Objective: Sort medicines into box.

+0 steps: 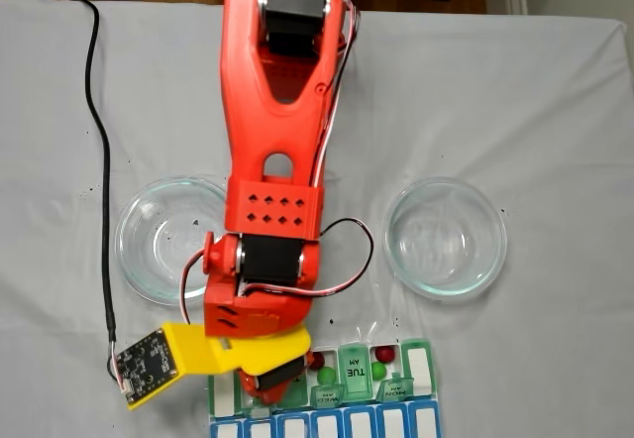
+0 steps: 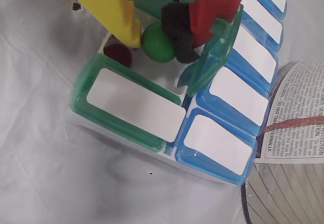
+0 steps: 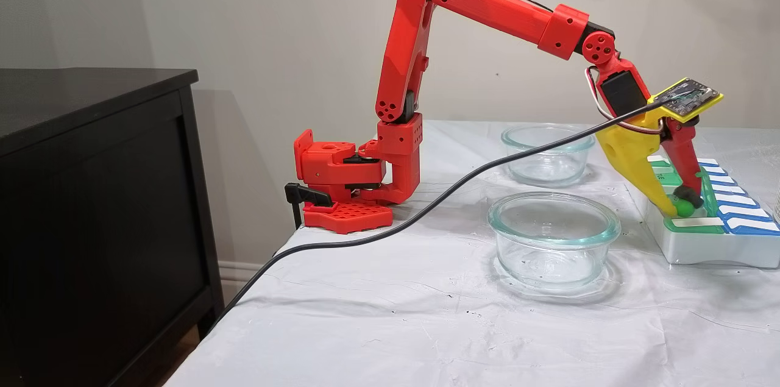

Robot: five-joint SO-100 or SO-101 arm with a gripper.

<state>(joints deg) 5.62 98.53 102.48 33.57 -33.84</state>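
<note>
My gripper (image 2: 157,40) is shut on a bright green ball (image 2: 158,44), pinched between the yellow finger (image 2: 119,11) and the black pad of the red finger (image 2: 178,29). The ball sits low in an open compartment of the pill organiser (image 2: 131,102), next to a dark red ball (image 2: 118,54). From the side, the gripper (image 3: 682,204) reaches down into the organiser (image 3: 701,250) with the green ball (image 3: 685,209) at its tips. From above, another red ball (image 1: 384,354) and green ball (image 1: 378,371) lie in a compartment to the right.
Two clear glass dishes (image 1: 134,250) (image 1: 490,250) stand on the white cloth either side of the arm, both with nothing in them. A black cable (image 3: 426,210) runs across the table. A black cabinet (image 3: 91,192) stands beyond the table edge. Printed paper (image 2: 298,107) lies beside the organiser.
</note>
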